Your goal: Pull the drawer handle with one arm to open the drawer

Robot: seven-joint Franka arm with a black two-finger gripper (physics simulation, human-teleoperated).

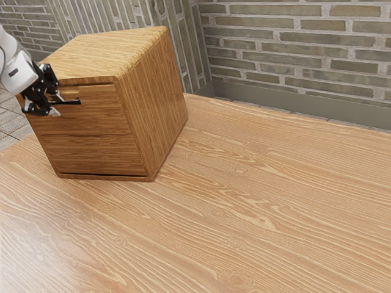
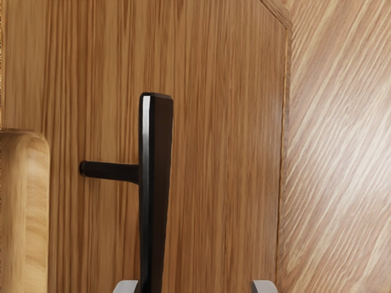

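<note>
Exterior view. The cabinet (image 1: pixel 122 91) stands on the table (image 1: pixel 244 213). The upper drawer front (image 1: pixel 85 116) looks level with the cabinet face below it, and no gap can be made out, so the drawer is judged not yet opened. The black handle (image 1: pixel 68 101) projects from this front, just under the cabinet top. The gripper (image 1: pixel 52 102) is at the handle, on the side facing away from the cabinet, with one finger above the bar and one below.

Wrist view. The handle (image 2: pixel 156 201) runs as a dark bar across the drawer front, held off it by a short post. Two pale fingertips (image 2: pixel 264 285) show at the sides of the bar. They are spread wide. The bar lies between them, close against one and well apart from the other. Nothing is pinched.

Step in hand: positioning at the handle, before the grasp.

Next move, as judged:
1. Press the fingers together on the bar until both touch it.
2. Pull straight away from the cabinet face, along the drawer's travel.
3. Avoid sideways load. The bar sits off-centre between the fingers and may shift the hand on closing.
</note>
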